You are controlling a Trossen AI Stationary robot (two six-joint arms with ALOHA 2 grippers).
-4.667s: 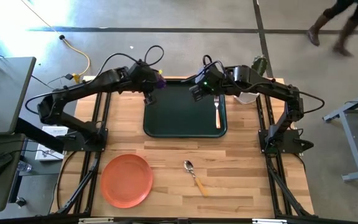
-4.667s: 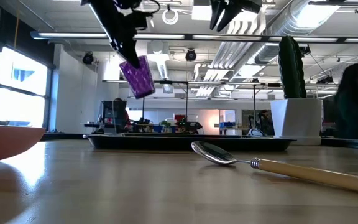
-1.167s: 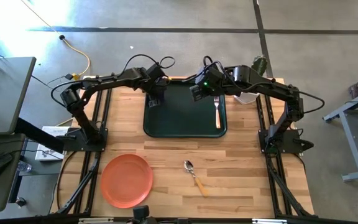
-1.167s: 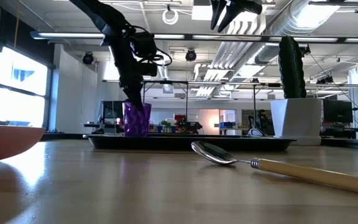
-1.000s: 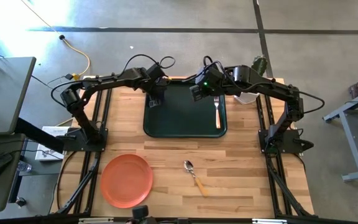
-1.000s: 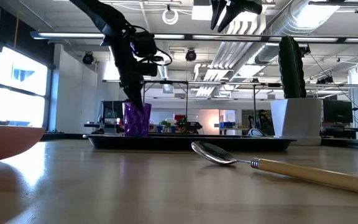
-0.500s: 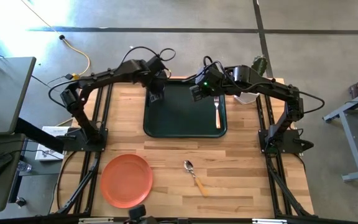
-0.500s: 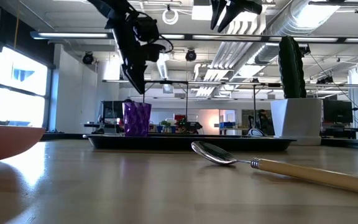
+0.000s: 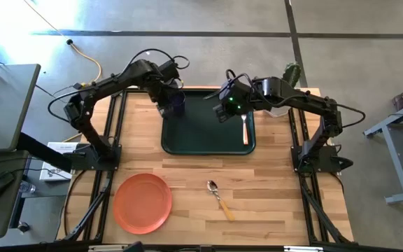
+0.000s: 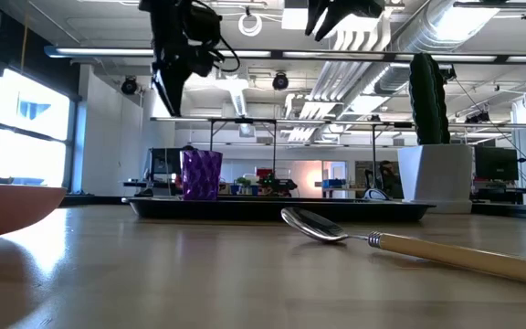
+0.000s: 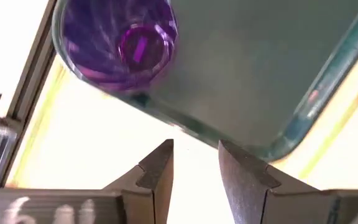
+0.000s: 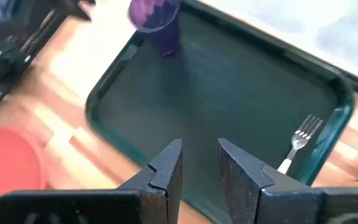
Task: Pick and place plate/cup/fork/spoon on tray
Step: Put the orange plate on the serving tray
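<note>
1. The cup (image 9: 178, 102) stands upright in the far left corner of the tray (image 9: 201, 136), free of either pincer; the low view shows it alone on the tray's left end (image 10: 200, 174).
2. The left pincer (image 9: 164, 106) hangs above the tray's far left edge, just left of the cup, its fingers (image 11: 156, 171) slightly parted and holding nothing.
3. The right pincer (image 9: 223, 110) hovers over the far middle of the tray, fingers (image 12: 166, 169) a little apart and empty.
4. The fork (image 9: 243, 123) lies flat along the tray's right side, tines pointing far, handle toward the near rim.
5. The plate (image 9: 143, 203) rests on the desk (image 9: 271, 189) near the front left, well apart from the tray.
6. The spoon (image 9: 220, 198) lies on the desk in front of the tray, right of the plate, its bowl toward the tray and its handle angled to the near right.
7. A white pot with a cactus (image 10: 430, 137) stands at the desk's far right, beside the tray's right end.
8. The tray sits at the far middle of the desk, between the two arms.
</note>
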